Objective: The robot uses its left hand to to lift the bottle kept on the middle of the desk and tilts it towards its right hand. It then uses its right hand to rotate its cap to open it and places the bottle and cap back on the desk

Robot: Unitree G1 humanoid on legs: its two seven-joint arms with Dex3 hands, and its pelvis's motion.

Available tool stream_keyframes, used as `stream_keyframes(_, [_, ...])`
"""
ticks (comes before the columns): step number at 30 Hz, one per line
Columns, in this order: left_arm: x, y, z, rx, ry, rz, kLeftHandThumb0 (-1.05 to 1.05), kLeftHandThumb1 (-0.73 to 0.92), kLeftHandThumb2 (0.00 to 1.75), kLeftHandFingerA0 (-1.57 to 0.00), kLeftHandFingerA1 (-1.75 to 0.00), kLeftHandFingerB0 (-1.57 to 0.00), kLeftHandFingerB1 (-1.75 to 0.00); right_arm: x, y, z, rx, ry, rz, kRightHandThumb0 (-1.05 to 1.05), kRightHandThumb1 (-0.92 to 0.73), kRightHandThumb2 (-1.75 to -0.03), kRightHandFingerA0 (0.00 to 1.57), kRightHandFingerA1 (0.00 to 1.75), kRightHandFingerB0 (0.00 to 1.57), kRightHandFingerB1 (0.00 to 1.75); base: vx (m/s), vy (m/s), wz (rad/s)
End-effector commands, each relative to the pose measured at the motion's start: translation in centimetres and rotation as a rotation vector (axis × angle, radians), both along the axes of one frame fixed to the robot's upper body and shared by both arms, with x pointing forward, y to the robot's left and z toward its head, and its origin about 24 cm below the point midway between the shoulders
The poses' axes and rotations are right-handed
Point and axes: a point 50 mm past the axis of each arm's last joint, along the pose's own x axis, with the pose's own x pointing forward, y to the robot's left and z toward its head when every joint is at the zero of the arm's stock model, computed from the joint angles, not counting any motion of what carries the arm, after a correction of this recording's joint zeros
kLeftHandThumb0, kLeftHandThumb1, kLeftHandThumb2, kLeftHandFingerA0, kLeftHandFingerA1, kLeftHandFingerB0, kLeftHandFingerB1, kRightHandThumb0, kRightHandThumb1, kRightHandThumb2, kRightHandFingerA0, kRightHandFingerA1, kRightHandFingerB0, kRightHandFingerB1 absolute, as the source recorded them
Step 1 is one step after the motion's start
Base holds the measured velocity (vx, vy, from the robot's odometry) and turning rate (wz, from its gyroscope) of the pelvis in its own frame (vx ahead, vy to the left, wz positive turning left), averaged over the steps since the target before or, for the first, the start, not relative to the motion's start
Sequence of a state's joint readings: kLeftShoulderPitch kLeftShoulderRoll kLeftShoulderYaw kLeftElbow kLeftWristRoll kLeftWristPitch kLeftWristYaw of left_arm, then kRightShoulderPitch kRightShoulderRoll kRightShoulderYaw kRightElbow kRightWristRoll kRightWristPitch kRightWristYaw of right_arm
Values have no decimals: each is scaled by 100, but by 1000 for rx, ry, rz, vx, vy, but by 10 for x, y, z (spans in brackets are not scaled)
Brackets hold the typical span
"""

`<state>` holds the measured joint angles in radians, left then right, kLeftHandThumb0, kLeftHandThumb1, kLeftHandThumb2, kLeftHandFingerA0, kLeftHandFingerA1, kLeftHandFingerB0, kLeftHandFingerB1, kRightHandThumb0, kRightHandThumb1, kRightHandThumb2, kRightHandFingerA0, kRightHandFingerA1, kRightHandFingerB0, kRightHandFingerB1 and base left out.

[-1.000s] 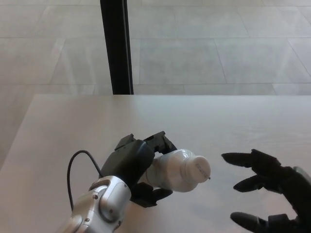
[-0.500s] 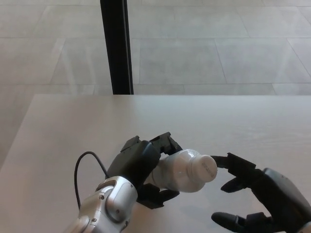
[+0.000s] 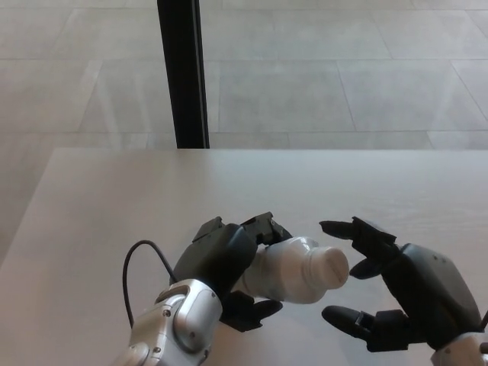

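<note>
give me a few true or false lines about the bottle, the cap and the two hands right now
1. The left hand holds the bottle tilted toward the right hand. True.
2. The cap lies on the desk. False: it is on the bottle's neck.
3. The right hand's fingers are apart around the cap. True.
4. The bottle stands upright on the desk. False: it is held nearly on its side above it.
5. A black post rises beyond the desk. True.

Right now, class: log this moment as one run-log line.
left hand: shut on bottle, tilted right | cap: on | right hand: open beside cap, contact unclear | desk
</note>
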<state>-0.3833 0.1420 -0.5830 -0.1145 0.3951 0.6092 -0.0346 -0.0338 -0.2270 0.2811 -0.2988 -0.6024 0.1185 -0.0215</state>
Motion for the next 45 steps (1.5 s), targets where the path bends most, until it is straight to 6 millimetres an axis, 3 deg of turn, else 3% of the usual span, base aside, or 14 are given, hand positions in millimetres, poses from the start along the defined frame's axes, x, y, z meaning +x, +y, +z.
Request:
stream_keyframes(1, [-1,6,-11,53,52,42,8,73,73,-75,-137,-65,-80,-5,3,1,-27,-37,-16,-73,-45,-82,74,79,31,48,0,0,0])
stream_keyframes(2, [-1,6,-11,47,50,39,6,77,66,-80,-154,-71,-116,-6,4,0,-24,-44,-4,-66,-54,-57,74,75,37,37,0,0,0])
stream_keyframes(4, [-1,6,-11,43,46,43,4,69,75,-80,-164,-77,-119,-8,6,-1,-12,-52,12,-67,-42,-81,76,80,32,48,0,0,0])
stream_keyframes(6, [0,7,-11,42,57,42,-1,72,70,-76,-109,-66,-78,-9,8,-2,-2,-59,20,-69,-51,-59,81,81,40,41,0,0,0])
stream_keyframes(9, [-1,8,-11,42,60,33,1,71,71,-74,-102,-64,-76,-12,10,-3,12,-76,34,-66,-53,-57,86,91,42,45,0,0,0])
stream_keyframes(10, [-1,8,-11,43,55,24,-1,71,70,-76,-105,-66,-78,-12,10,-3,12,-78,38,-68,-42,-83,88,94,37,55,0,0,0])
stream_keyframes(11, [-1,8,-11,32,55,20,-2,71,71,-78,-112,-71,-87,-13,11,-3,30,-81,47,-66,-53,-57,91,96,44,46,0,0,0])
stream_keyframes(15, [0,5,-12,31,62,25,8,72,82,-77,-156,-74,-110,-13,10,-3,37,-98,51,-57,-60,-58,99,101,51,50,0,0,0])
stream_keyframes(16, [0,4,-11,29,65,32,12,69,86,-94,-141,-73,-95,-13,9,-2,35,-114,51,-53,-62,-59,102,103,53,51,0,0,0])
stream_keyframes(24, [-1,3,-12,24,53,34,27,68,98,-79,-161,-75,-131,-14,5,1,94,-221,49,-38,-73,-70,100,169,71,73,0,0,0])
stream_keyframes(31, [-2,1,-12,33,67,37,25,66,100,-78,-163,-73,-127,-13,0,2,110,-272,42,-36,-62,-99,102,158,81,94,0,0,0])
stream_keyframes(41, [-4,1,-15,30,48,27,26,62,105,-82,-165,-76,-130,-14,-6,1,157,-298,24,-31,-61,-88,104,165,86,91,0,0,0])
stream_keyframes(42, [-4,1,-15,38,51,25,23,63,102,-82,-166,-74,-130,-14,-7,1,157,-310,26,-34,-52,-106,124,131,86,91,0,0,0])
stream_keyframes(45, [-4,1,-16,31,62,29,24,63,102,-82,-167,-74,-130,-13,-9,2,160,-335,36,-31,-57,-95,102,162,89,95,0,0,0])
